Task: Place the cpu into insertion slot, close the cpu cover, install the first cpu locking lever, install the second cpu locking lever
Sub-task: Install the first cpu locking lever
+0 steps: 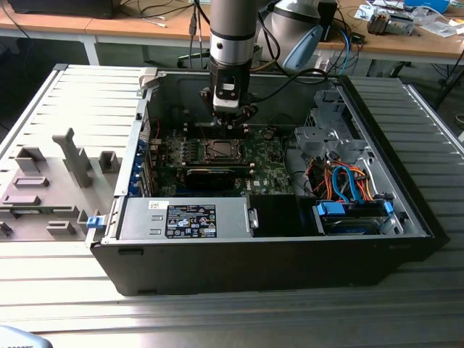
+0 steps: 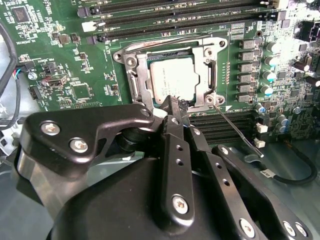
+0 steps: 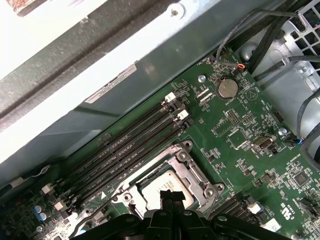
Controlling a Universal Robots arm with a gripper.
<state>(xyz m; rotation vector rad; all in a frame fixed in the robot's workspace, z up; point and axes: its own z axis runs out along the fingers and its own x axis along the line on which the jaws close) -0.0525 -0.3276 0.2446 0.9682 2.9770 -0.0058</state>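
- Second wrist view: the gripper (image 2: 172, 102), fingers pinched together and empty, hovers at the cpu cover's (image 2: 139, 75) edge.
- The cpu (image 2: 175, 77) sits in the insertion slot (image 2: 209, 75), cover down.
- Judgement: press the locking lever (image 2: 235, 127) gently, tips off the chip.

My work rests on a ribbed grey metal table (image 1: 428, 101) of long parallel slats. Directly on it sits the open black computer case (image 1: 261, 261), lying on its side with its inside facing up. Just beside the case, on the exterior view's left, lies a flat grey panel (image 1: 43, 145) carrying grey block-shaped fixtures (image 1: 72, 156). Behind the case, well apart, stand wooden desks (image 1: 145, 29) strewn with cables.
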